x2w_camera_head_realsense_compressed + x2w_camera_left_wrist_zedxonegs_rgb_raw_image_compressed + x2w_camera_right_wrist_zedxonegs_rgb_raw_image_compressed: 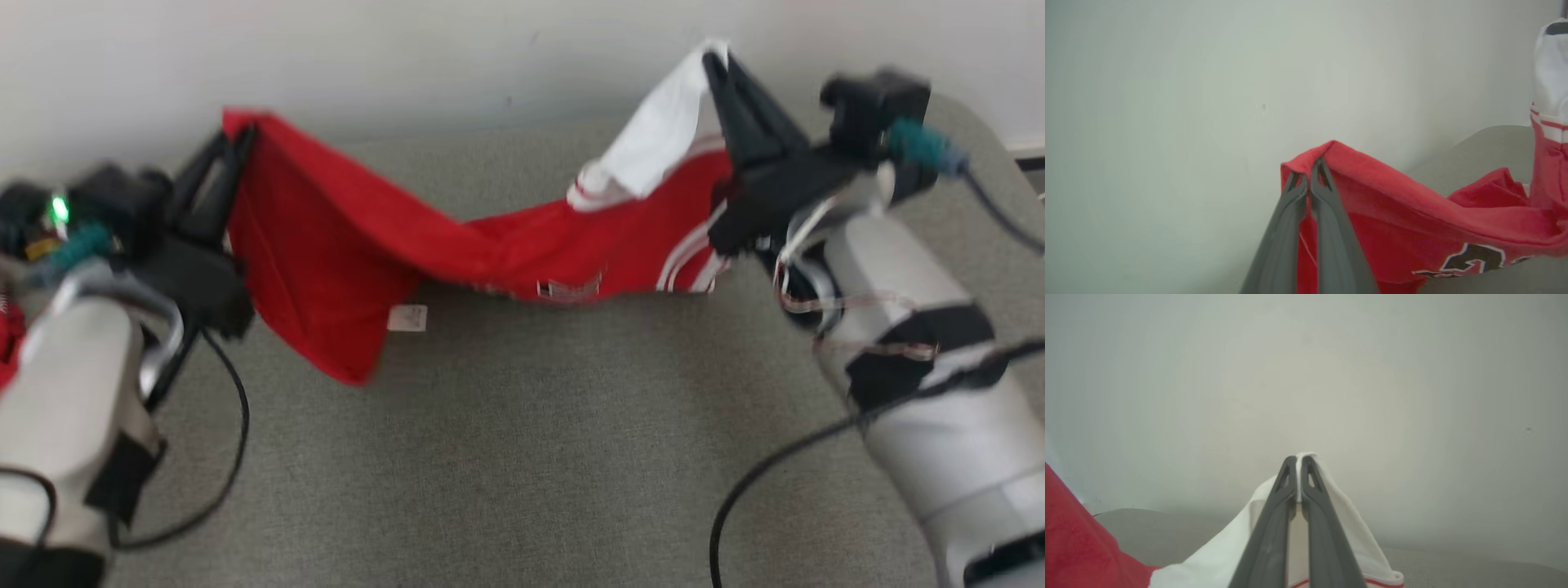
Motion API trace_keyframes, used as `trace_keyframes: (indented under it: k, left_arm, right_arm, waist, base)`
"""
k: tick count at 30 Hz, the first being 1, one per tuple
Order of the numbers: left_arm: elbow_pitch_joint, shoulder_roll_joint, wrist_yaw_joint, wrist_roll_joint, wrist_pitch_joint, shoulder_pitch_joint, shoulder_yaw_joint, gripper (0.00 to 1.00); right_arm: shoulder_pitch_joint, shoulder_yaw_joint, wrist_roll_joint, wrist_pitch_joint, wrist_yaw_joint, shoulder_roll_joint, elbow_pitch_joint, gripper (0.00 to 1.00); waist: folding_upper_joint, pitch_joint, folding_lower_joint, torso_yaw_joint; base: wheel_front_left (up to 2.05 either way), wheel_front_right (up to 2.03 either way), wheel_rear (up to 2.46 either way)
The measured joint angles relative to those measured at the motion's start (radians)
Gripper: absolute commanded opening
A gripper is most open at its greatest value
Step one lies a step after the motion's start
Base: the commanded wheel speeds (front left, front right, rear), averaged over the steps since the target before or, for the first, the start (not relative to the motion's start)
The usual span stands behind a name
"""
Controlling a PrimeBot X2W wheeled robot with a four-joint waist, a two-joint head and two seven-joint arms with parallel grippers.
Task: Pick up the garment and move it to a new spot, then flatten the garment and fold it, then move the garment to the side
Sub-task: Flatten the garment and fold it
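The garment (343, 237) is red with white striped trim and a white part at one end. It hangs stretched between my two grippers above the grey table (522, 441), sagging in the middle. My left gripper (241, 135) is shut on a red corner at the far left; the left wrist view shows that gripper (1308, 173) pinching the red cloth (1412, 208). At the far right my right gripper (718, 61) is shut on the white end. In the right wrist view this gripper (1298, 461) clamps white fabric (1224, 551).
A pale wall (408, 49) runs right behind the table's far edge, close to both gripper tips. Black cables (220, 457) hang from both forearms over the table. The table's rounded right corner (988, 147) lies beyond my right arm.
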Motion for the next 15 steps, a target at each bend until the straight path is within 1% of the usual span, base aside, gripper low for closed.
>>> trace_keyframes:
  k: [2, 7, 12, 15]
  left_arm:
    - [0.026, 0.013, 0.000, -0.036, 0.011, -0.083, -0.026, 0.00]
    - [0.102, 0.061, 0.000, -0.089, 0.030, -0.272, -0.093, 0.00]
    - [0.179, 0.096, 0.000, -0.125, 0.039, -0.448, -0.148, 0.00]
    - [0.225, 0.107, 0.000, -0.151, 0.043, -0.542, -0.186, 0.00]
  right_arm:
    - [-0.082, 0.015, 0.009, 0.006, 0.000, 0.000, 0.038, 0.00]
    - [-0.280, 0.027, 0.094, 0.016, 0.000, 0.018, 0.137, 0.00]
    - [-0.459, 0.065, 0.118, 0.035, 0.000, 0.027, 0.230, 0.00]
    - [-0.559, 0.073, 0.143, 0.050, 0.000, 0.038, 0.285, 0.00]
  waist:
    - [0.0000, 0.024, 0.0000, 0.000]
    - [0.0000, 0.090, 0.0001, -0.001]
    - [0.0001, 0.159, 0.0002, -0.005]
    - [0.0001, 0.196, 0.0002, -0.010]
  base:
    - [0.00, 0.00, 0.00]
    - [0.00, 0.00, 0.00]
    - [0.00, 0.00, 0.00]
    - [0.00, 0.00, 0.00]
